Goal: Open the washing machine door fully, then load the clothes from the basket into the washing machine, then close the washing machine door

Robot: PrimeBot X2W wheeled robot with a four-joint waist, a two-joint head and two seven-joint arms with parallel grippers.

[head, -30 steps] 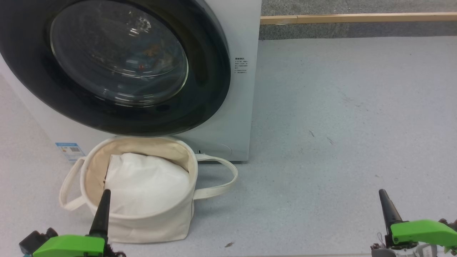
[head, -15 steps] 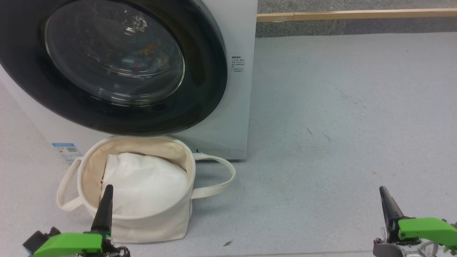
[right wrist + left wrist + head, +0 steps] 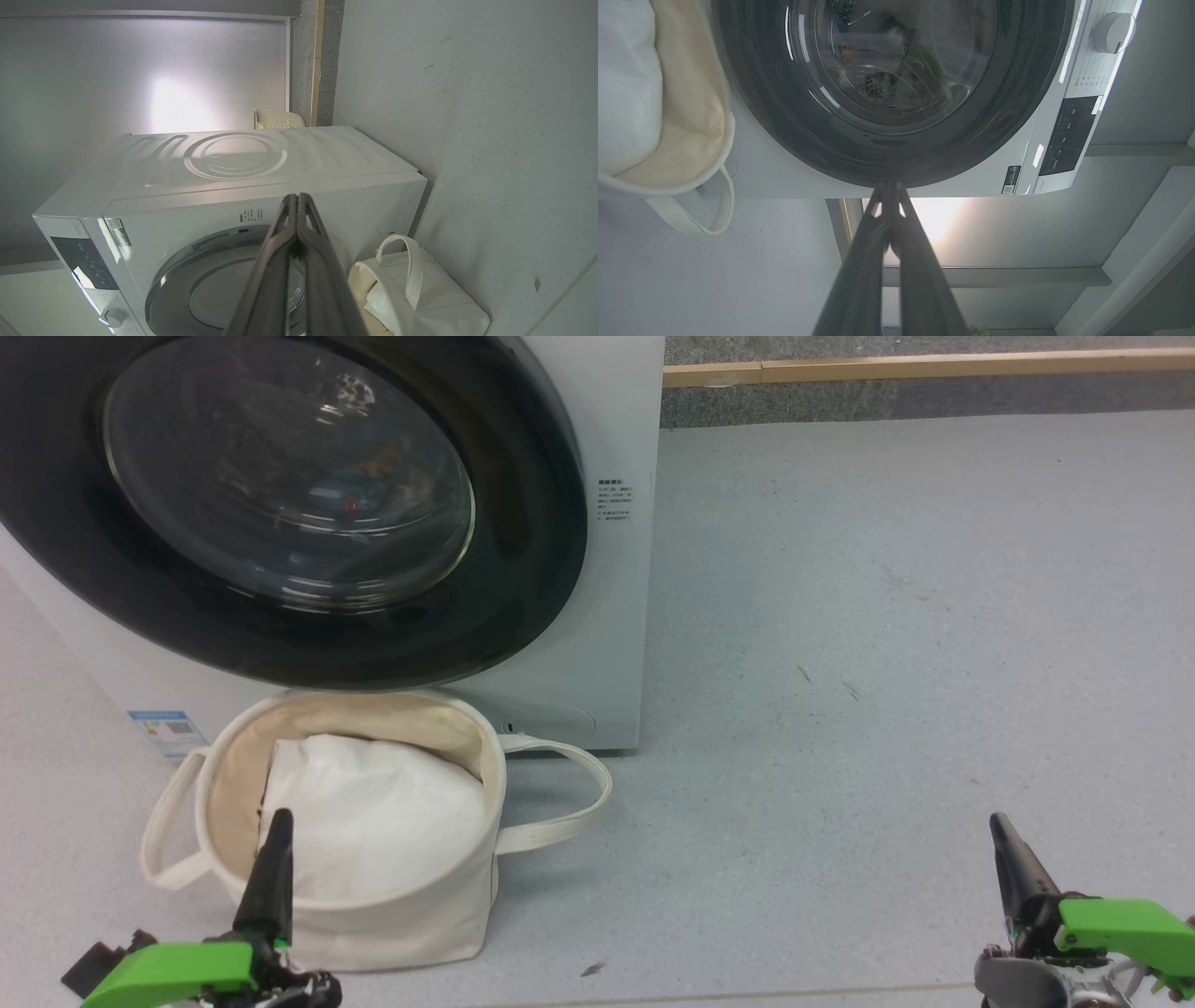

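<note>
The white washing machine (image 3: 616, 616) stands at the upper left. The washing machine door (image 3: 523, 569), with its black rim and glass bowl, lies closed against the front. A small blue and orange patch, maybe the clothes (image 3: 378, 462), shows dimly behind the glass. Below the door sits the cream basket (image 3: 401, 924), holding a plain white bundle (image 3: 373, 821). My left gripper (image 3: 278, 821) is shut, with its tip over the basket's near rim. My right gripper (image 3: 1001, 826) is shut and high over bare floor, far to the right. In the wrist views the left gripper (image 3: 889, 186) and the right gripper (image 3: 296, 198) point at the machine.
Grey floor (image 3: 887, 663) spreads to the right of the machine. A wooden strip (image 3: 934, 369) runs along the far wall. One basket handle (image 3: 569, 821) loops out to the right. A blue sticker (image 3: 163, 728) marks the machine's lower left. A woven tub (image 3: 278, 120) stands behind the machine.
The head view has drifted, so the whole scene sits slightly further left. Both grippers stay shut and raised. The door and basket have not moved.
</note>
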